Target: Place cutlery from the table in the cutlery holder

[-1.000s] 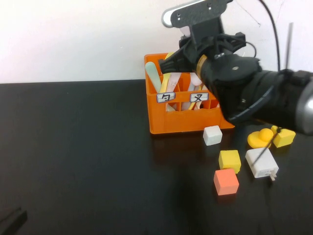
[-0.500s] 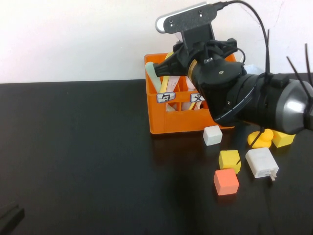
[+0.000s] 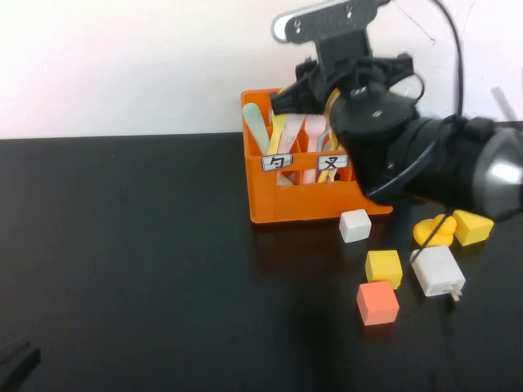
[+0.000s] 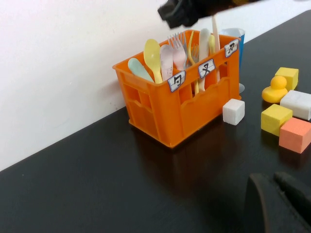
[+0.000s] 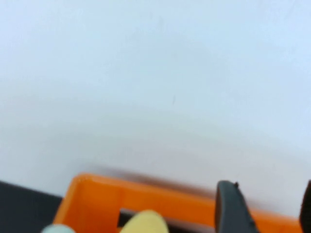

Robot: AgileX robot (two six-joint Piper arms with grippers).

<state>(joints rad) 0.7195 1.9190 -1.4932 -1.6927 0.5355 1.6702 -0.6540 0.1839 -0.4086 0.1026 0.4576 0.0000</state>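
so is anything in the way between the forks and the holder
nothing visible. the pink fork and yellow fork already stand in the holder; the open right gripper hangs above it, and the shut left gripper sits high, near-left

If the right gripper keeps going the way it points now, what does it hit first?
Probably the wall. The right gripper hangs open over the back of the cutlery holder, aimed past its rim; depth is unclear. The left gripper is parked high, shut.

orange cutlery holder [image 3: 302,200], glossy black table [image 3: 147,261]
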